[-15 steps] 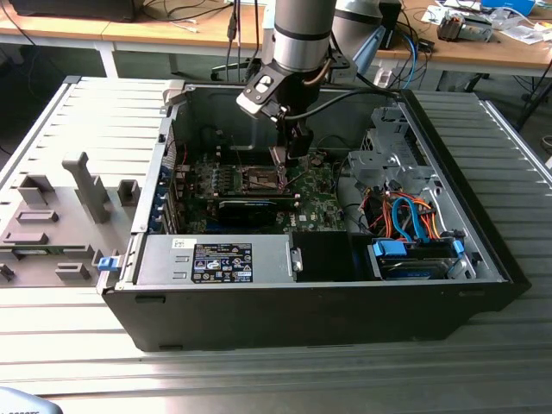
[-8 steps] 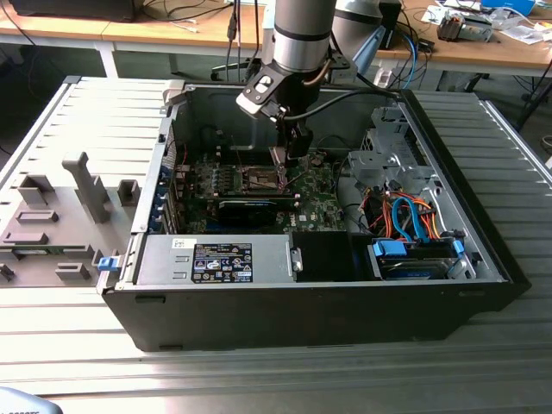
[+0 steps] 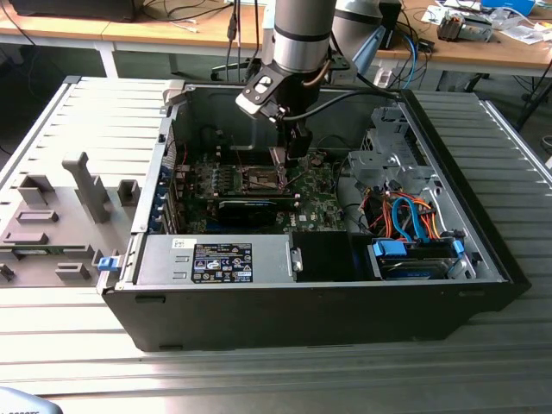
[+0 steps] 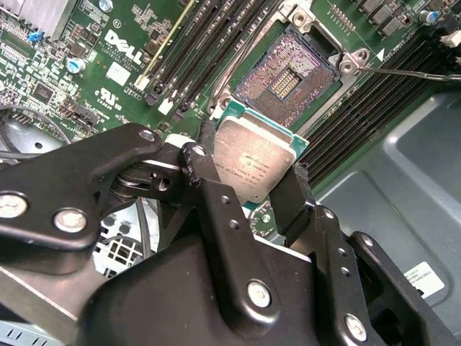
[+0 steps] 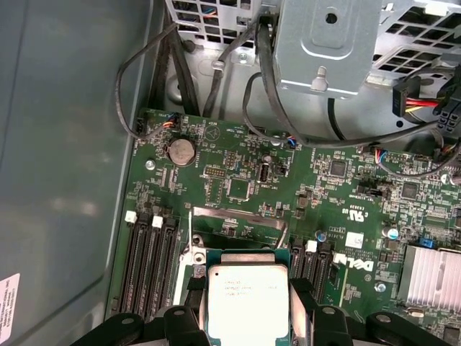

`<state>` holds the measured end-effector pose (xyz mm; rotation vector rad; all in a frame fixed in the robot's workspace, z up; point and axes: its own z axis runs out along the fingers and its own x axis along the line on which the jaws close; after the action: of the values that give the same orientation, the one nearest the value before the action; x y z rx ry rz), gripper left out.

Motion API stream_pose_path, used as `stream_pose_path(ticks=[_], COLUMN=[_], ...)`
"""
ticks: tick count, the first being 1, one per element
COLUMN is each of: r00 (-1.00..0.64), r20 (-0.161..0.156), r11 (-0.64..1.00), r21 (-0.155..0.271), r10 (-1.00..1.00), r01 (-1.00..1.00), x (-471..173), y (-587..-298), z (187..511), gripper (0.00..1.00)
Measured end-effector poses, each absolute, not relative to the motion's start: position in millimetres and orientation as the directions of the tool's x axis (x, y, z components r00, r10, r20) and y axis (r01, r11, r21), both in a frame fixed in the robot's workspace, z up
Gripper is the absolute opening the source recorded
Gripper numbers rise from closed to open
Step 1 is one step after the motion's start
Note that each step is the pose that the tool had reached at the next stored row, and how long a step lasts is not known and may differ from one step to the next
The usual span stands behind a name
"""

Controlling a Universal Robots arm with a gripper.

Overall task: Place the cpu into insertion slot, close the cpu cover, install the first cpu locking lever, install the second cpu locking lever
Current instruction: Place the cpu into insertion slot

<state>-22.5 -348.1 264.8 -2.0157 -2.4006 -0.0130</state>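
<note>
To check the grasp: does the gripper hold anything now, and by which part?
The gripper holds the cpu, clamped by two opposite edges, with its silver face left bare. The cpu is not yet in the insertion slot.

cpu [image 4: 253,164]: we see a pale silver square plate, tilted, gripped in the pincer [image 4: 252,174] just beside the slot | insertion slot [image 4: 288,78]: uncovered, brownish centre bare | cpu cover [image 5: 238,211]: thin metal frame, swung up
</note>
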Motion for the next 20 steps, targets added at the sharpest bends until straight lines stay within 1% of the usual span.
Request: stream_pose_path(ticks=[20], r00=[-0.146], r20=[0.011], r11=[0.146], r21=[0.002], r10=[0.989], r01=[0.989], x=[-22.5], y=[-348.1], z=[263.4], gripper=[0.55])
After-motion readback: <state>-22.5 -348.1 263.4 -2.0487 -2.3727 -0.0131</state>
